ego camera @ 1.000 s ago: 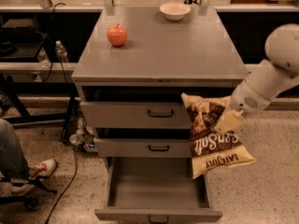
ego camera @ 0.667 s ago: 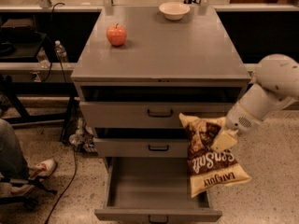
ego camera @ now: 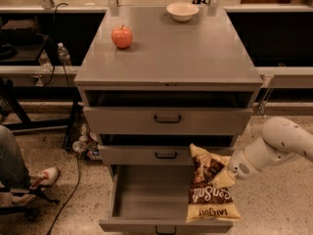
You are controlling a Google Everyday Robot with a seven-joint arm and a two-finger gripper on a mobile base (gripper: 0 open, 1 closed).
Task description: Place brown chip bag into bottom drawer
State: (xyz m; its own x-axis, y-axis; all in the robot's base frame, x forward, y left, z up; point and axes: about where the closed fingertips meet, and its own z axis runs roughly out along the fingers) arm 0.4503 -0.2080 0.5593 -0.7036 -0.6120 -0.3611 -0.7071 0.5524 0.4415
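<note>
Everything here is placed against the grey cabinet (ego camera: 168, 58).

Far to its left, at the frame's edge, a person's leg in jeans (ego camera: 10, 160) ends in a white and red shoe (ego camera: 43, 176) on the speckled floor. Nearer the cabinet's left side, a clear water bottle (ego camera: 62, 54) stands on a low shelf, and some small clutter (ego camera: 84, 146) lies on the floor against the cabinet's lower left corner.

On the cabinet's top, a red apple (ego camera: 122, 36) sits towards the left rear, and a white bowl (ego camera: 182, 11) sits at the rear edge, right of the middle and well apart from the apple.

Down the cabinet's front, the top drawer (ego camera: 122, 120) and the middle drawer (ego camera: 132, 155) each show a black handle and a dark gap above. Below them the bottom drawer (ego camera: 146, 195) is pulled well out, its grey floor bare on the left.

The brown chip bag (ego camera: 210, 192) hangs in front of the cabinet's lower right. Its upper end overlaps the middle drawer's front and its yellow band lies over the bottom drawer's front right corner. Whether it touches the drawer cannot be told.

The gripper (ego camera: 221, 178) is clamped on the bag's right edge, just off the cabinet's lower right side. The white arm (ego camera: 276, 146) reaches in from further right.
</note>
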